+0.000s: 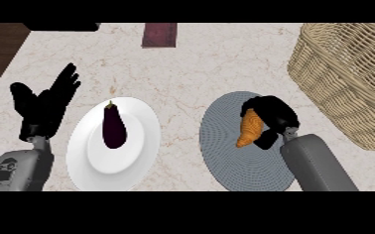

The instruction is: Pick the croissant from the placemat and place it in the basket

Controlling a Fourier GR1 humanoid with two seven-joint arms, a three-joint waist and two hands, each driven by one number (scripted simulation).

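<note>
An orange-brown croissant (250, 128) lies on a round grey-blue placemat (223, 144) right of centre. My right hand (275, 114) is on the mat with its fingers and thumb curled round the croissant's right side and top. I cannot tell whether the croissant is off the mat. The wicker basket (336, 74) stands at the far right, above and right of the mat. My left hand (45, 104) rests open at the left edge, fingers up, holding nothing.
A white plate (143, 129) with a dark purple eggplant (113, 127) sits between my hands. A dark red block (159, 34) lies at the counter's back edge. Dark wood shows beyond the counter's top-left corner (11, 39).
</note>
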